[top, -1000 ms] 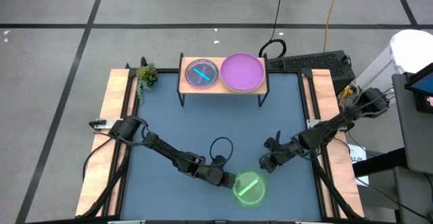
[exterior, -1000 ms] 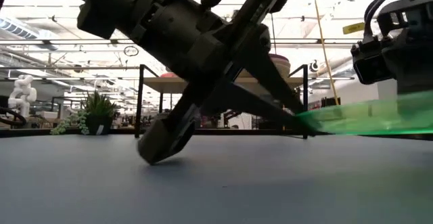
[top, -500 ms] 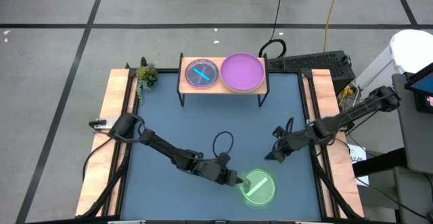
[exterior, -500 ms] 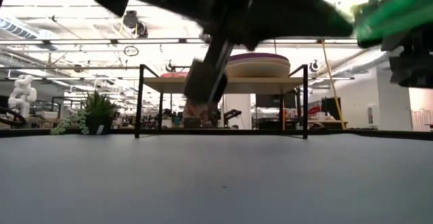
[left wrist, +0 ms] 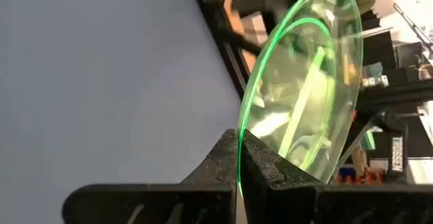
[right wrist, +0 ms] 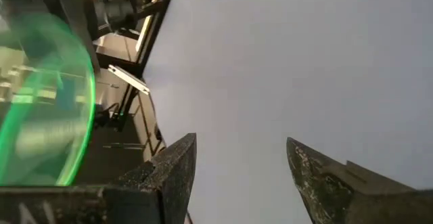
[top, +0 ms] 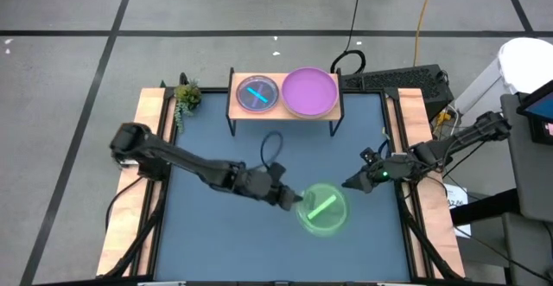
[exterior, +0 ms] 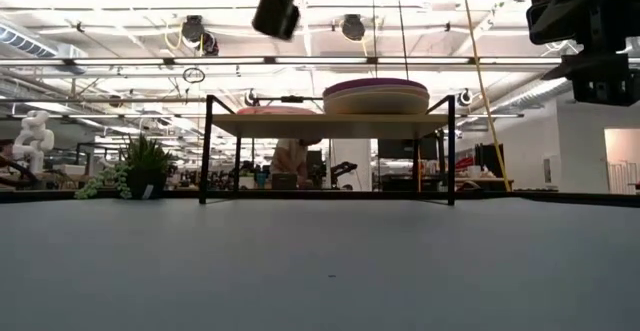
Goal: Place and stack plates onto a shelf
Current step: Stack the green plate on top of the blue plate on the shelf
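A translucent green plate [top: 325, 208] with a green bar hangs over the table's near middle, held by my left gripper [top: 298, 200], which is shut on it. The same green plate [left wrist: 304, 95] shows in the upper right of the left wrist view. My right gripper [top: 347, 185] is open and holds nothing. It hovers just right of the plate, and its fingers [right wrist: 172, 163] point toward it. On the shelf [top: 285, 111] at the far side sit a blue-barred plate [top: 257, 93] and a purple plate [top: 311, 92]. In the low view the purple plate tops a short stack [exterior: 375, 97]. My left gripper pinches the green plate's rim [left wrist: 239, 158] between its two fingers, on the side of the plate facing the table's left. The fingers come roughly level from the left. The plate is lifted clear of the table and juts out beyond the fingertips, about level in the high view.
A small green plant [top: 186, 96] stands at the far left corner beside the shelf. Wooden side rails [top: 147, 148] run along both table sides. A black cable loops behind the shelf [top: 348, 60]. Blue tabletop [top: 259, 148] lies between the shelf and the grippers.
My left gripper has lifted the green plate off the table's near edge and carried it up and toward the far side; the plate has risen out of the low view. My right gripper has drawn back from the plate toward the table's right edge and risen.
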Robot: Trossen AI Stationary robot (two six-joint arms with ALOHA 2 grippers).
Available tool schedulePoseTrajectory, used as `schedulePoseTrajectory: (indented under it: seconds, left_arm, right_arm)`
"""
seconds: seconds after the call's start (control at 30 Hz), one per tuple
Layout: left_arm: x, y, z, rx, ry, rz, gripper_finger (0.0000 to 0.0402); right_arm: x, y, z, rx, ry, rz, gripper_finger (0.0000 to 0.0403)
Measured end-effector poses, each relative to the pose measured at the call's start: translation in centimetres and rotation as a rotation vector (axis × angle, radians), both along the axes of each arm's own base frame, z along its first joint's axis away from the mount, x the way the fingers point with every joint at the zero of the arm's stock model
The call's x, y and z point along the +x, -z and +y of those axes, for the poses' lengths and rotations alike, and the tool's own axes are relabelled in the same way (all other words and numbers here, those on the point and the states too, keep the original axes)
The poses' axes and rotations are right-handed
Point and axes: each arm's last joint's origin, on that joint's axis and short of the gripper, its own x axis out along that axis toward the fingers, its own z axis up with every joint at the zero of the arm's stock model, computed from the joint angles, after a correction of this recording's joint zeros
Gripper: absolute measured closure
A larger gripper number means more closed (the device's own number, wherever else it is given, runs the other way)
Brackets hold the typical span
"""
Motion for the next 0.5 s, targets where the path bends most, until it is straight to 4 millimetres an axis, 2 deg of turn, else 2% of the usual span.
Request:
schedulePoseTrajectory:
  seconds: [0.27, 0.5]
  left_arm:
    - [-3.8, -5.2, 5.3, 0.071, -0.092, 0.039, 0.0401]
    - [-6.4, -8.1, 10.0, 0.155, -0.155, 0.009, 0.0401]
  right_arm:
    - [0.0, 0.0, 0.0, -0.004, -0.005, -0.004, 0.0201]
    - [0.2, -0.5, 0.1, 0.009, -0.013, -0.055, 0.0262]
